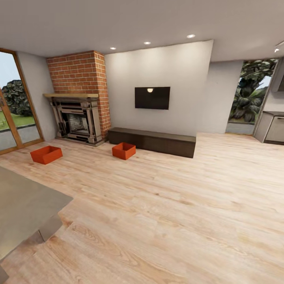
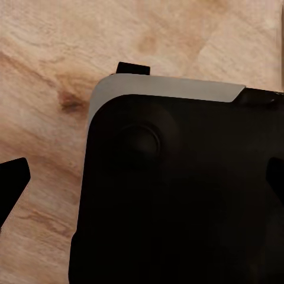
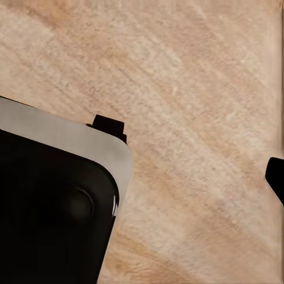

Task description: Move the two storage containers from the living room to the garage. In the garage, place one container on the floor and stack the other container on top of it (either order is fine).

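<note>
Two red-orange open-top storage containers rest on the light wood floor across the living room in the head view. One container (image 1: 46, 154) lies left, in front of the fireplace. The other container (image 1: 124, 150) sits just before the long dark cabinet (image 1: 152, 141). My left gripper (image 2: 142, 183) hangs over my own black base (image 2: 177, 195), its fingertips (image 2: 13, 182) spread to the frame's edges, open and empty. My right gripper (image 3: 142, 177) is also open and empty, with one fingertip (image 3: 276, 177) over bare planks.
A brick column (image 1: 79, 73) with a fireplace (image 1: 77, 120) stands at the back left, and a black TV (image 1: 152, 98) hangs on the white wall. A grey tabletop (image 1: 23, 205) juts in near left. Glass doors (image 1: 15, 118) are far left, and a kitchen counter (image 1: 274, 126) far right.
</note>
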Available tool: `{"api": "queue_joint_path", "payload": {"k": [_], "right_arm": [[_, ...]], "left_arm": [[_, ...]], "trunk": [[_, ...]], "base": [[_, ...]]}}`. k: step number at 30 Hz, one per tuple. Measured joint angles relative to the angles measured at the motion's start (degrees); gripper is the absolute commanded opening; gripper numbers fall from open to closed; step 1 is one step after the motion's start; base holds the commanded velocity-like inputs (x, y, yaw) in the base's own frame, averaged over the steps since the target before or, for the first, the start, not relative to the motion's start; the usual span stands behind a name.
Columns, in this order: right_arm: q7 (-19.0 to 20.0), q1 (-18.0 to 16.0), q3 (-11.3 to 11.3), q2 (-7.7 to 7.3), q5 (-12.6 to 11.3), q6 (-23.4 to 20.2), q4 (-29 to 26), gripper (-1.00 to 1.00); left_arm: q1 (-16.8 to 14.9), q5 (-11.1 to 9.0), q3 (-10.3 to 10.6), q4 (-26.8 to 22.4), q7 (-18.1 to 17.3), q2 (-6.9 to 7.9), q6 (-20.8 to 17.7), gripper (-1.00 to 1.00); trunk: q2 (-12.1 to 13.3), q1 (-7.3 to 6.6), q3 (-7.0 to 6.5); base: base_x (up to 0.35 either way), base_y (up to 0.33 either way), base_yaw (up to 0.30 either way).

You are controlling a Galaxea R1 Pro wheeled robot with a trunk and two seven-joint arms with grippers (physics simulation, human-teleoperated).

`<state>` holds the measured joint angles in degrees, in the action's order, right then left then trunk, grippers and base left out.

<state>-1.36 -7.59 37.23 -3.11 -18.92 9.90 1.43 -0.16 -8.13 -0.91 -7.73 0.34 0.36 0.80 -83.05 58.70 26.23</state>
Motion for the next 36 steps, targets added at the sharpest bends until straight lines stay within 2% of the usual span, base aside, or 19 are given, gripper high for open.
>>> {"api": "queue_joint_path", "payload": {"k": [36], "right_arm": [[0.06,0.01,0.0,0.07,0.0,-0.06,0.0,1.0]], "left_arm": [[0.0,0.0,0.0,0.0,0.01,0.0,-0.01,1.0]], "trunk": [[0.0,0.0,0.0]], "base": [[0.323,0.0,0.0]]}}
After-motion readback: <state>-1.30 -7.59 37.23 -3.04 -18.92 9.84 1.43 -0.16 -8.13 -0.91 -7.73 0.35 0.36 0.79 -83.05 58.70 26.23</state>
